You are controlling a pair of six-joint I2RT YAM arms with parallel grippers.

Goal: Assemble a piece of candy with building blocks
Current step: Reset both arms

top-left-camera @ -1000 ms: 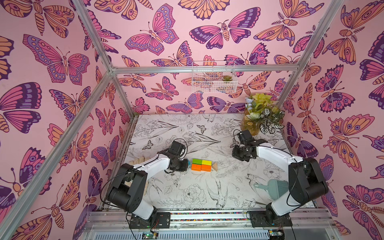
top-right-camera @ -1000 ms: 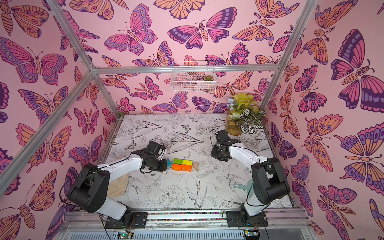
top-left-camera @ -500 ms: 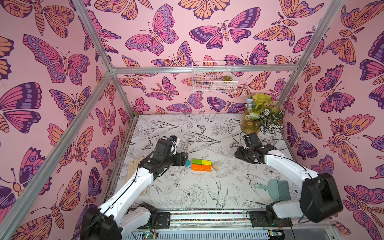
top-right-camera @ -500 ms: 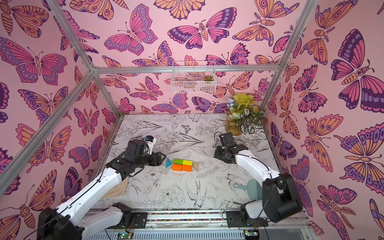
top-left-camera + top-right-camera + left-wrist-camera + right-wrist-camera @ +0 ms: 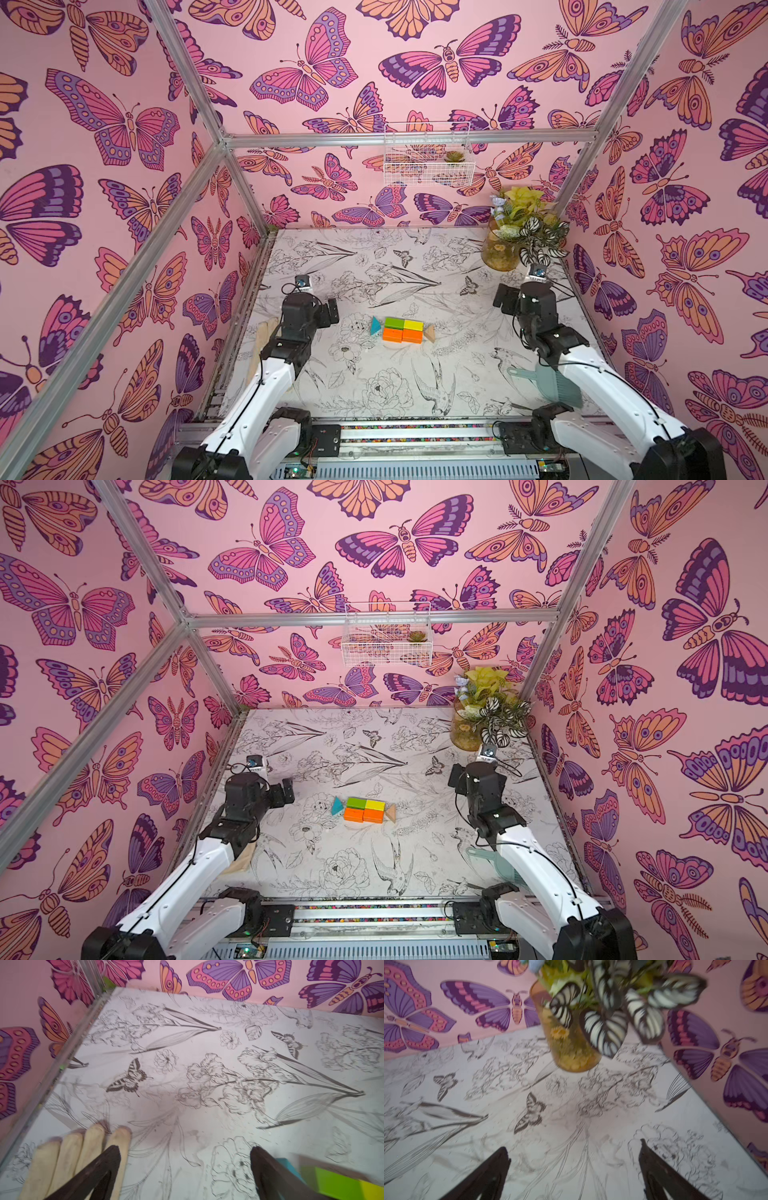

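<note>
The piece of candy (image 5: pixel 402 330) lies flat at the middle of the table in both top views. Its green (image 5: pixel 394 323) and yellow (image 5: pixel 413 324) blocks sit behind two orange ones (image 5: pixel 392 334), with a teal triangle (image 5: pixel 375 325) at the left end and a tan triangle (image 5: pixel 430 332) at the right. My left gripper (image 5: pixel 331 311) hovers to its left, open and empty (image 5: pixel 184 1150). The teal (image 5: pixel 284 1162) and green (image 5: pixel 332 1182) blocks show beside one finger in the left wrist view. My right gripper (image 5: pixel 500 300) stands off to the right, open over bare table (image 5: pixel 573 1147).
Pale wooden slats (image 5: pixel 68 1157) lie by the left wall under the left arm (image 5: pixel 266 332). A vase of plants (image 5: pixel 505 249) stands in the back right corner, close ahead of the right gripper (image 5: pixel 571 1049). A teal dustpan (image 5: pixel 552 384) lies under the right arm. A wire basket (image 5: pixel 428 166) hangs on the back wall.
Both grippers went from shut to open. The left arm pulled back leftward from the candy's teal end, and the right arm swung toward the right wall. The blocks stayed put.
</note>
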